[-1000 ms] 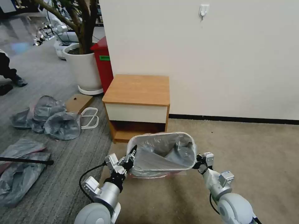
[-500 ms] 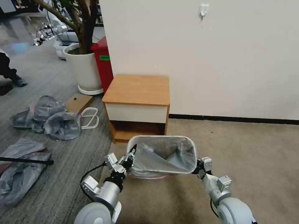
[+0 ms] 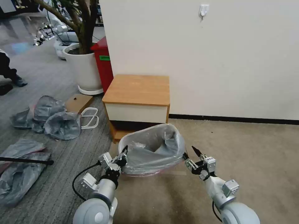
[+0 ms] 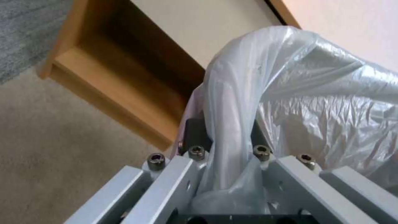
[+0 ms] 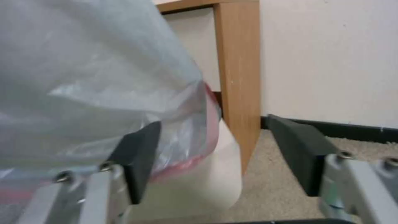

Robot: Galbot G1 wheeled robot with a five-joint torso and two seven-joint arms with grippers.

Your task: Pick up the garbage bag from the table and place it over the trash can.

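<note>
Trash can (image 3: 155, 169) before the desk (image 3: 137, 90), garbage bag (image 3: 152, 149) over it.
The left pincer (image 3: 123, 157) grips the bag at the can's left; the right pincer (image 3: 190, 153), spread, sits just right of it.

The beige carpet (image 3: 249, 149) carries the table (image 3: 137, 90) and the trash can (image 5: 199, 183).

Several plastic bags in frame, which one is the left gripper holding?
The garbage bag with the pink-red rim, draped over the trash can. The left gripper is shut on its edge; the darker grey bags lie loose on the floor.
</note>
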